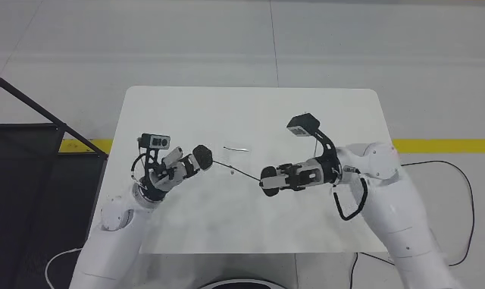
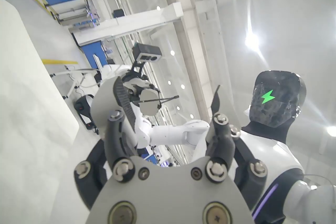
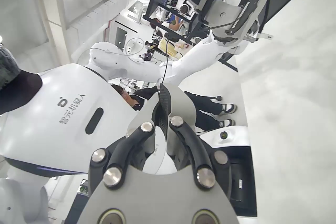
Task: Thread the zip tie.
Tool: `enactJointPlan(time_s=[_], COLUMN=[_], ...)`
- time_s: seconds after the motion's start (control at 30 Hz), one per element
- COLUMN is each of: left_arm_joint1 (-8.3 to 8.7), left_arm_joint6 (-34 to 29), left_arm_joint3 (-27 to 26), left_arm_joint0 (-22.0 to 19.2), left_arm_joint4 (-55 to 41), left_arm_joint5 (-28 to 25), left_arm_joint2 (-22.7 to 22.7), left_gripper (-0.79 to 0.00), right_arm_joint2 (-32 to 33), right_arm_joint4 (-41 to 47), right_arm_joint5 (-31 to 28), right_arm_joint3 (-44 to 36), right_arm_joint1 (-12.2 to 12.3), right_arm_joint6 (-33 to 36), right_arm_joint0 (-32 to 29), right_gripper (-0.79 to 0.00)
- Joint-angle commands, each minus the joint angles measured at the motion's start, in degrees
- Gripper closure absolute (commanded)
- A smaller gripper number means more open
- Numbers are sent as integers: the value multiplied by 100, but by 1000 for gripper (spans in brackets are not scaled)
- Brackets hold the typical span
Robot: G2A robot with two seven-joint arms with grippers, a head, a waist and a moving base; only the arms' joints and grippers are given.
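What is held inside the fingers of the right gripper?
A thin black zip tie sticks out from the shut fingers of the right gripper, pointing toward the left gripper. The end pinched between them is covered.

Left gripper [image 2: 170, 102] agape (zip tie [image 2: 168, 98] ahead)

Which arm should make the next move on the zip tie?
Right, probably: the right hand is shut on the zip tie, whose free end points toward the open left hand.
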Motion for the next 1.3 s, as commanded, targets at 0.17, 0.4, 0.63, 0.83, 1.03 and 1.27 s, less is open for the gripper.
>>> enactJointPlan(time_s=[0.17,0.4,0.63,0.83,1.03,1.27], left_arm_joint1=[-43,-79,-79,-90,-83,-84], left_arm_joint6=[1847,2451,2451,2842,3204,3499], left_arm_joint3=[-399,-561,-561,-655,-584,-584], left_arm_joint0=[481,663,663,626,578,588], left_arm_joint4=[1745,2409,2409,2677,2851,3151], left_arm_joint5=[-982,-1169,-1169,-933,-819,-780], left_arm_joint2=[-344,-341,-341,-363,-574,-686], left_gripper=[-785,-785,-785,-785,-785,-785], right_arm_joint2=[302,358,358,399,230,-293], right_arm_joint4=[-892,-1049,-1049,-2411,-4302,-6040], right_arm_joint5=[-229,-237,-237,8,896,1968], right_arm_joint3=[-467,-563,-563,-1091,-1810,-2133], right_arm_joint1=[142,152,152,206,261,236], right_arm_joint6=[-464,-837,-837,-1494,-1998,-2449], right_arm_joint0=[-419,-534,-534,-732,-949,-885], right_gripper=[0,0,0,0,0,0])
